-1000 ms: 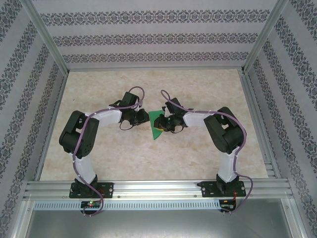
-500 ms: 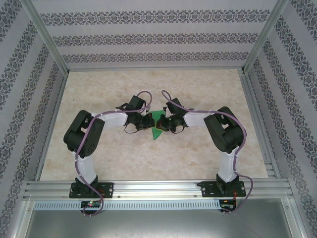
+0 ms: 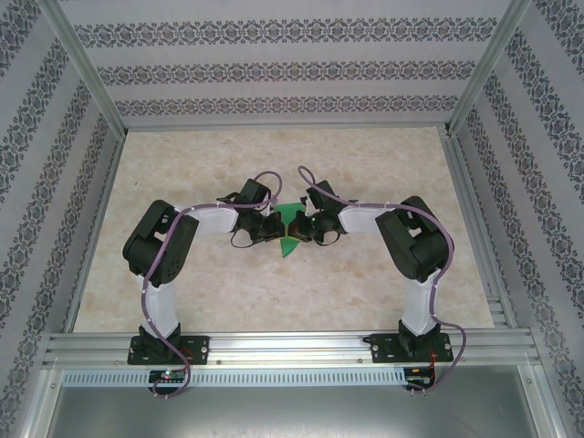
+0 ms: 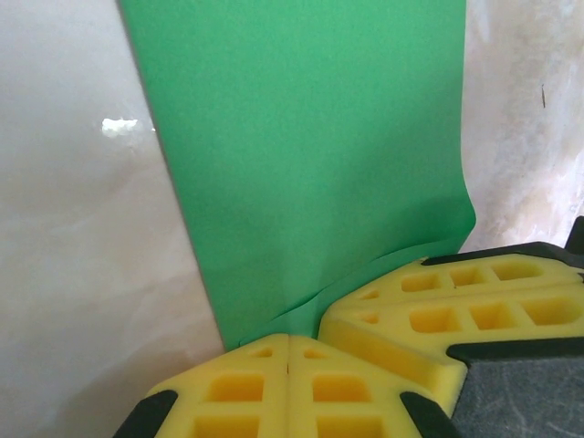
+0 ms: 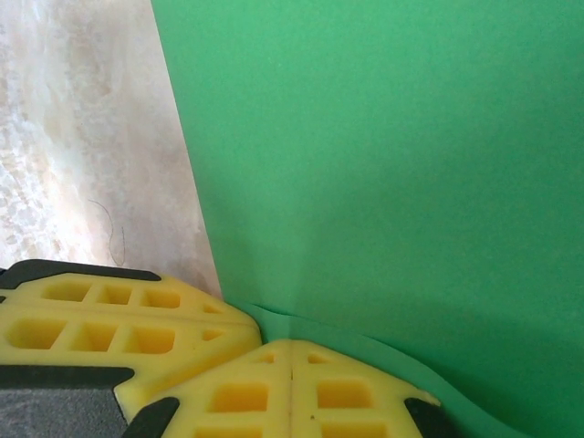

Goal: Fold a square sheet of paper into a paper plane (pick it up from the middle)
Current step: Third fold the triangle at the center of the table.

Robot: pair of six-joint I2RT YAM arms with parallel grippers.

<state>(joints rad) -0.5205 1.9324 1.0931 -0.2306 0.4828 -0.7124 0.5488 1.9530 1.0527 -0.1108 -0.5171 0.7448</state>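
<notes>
Left wrist view, nearest first. The left gripper (image 4: 288, 351) is seen with its yellow pads pressed together. No green shows in the seam, and whether any paper is nipped underneath cannot be told. Just to its right, apparently touching it, the right gripper (image 5: 290, 360) is found with its pads closed in the same way. Directly ahead of both tips, the green sheet of paper (image 4: 310, 155) lies on the table (image 4: 73, 274). Its near edge is raised into a small lip against the pads, and the rest runs flat away from them.

Risks, as judged:
- If the tips are advanced while closed, the sheet may be pushed along the table or buckled, and a stray crease could be set where the lip stands.
- With both tips crowded at one edge, the pads may be jammed against each other.
- If the tips are drawn apart while paper is caught, a tear is possible.

Count: two grippers, four yellow pads, one sheet, one table.
</notes>
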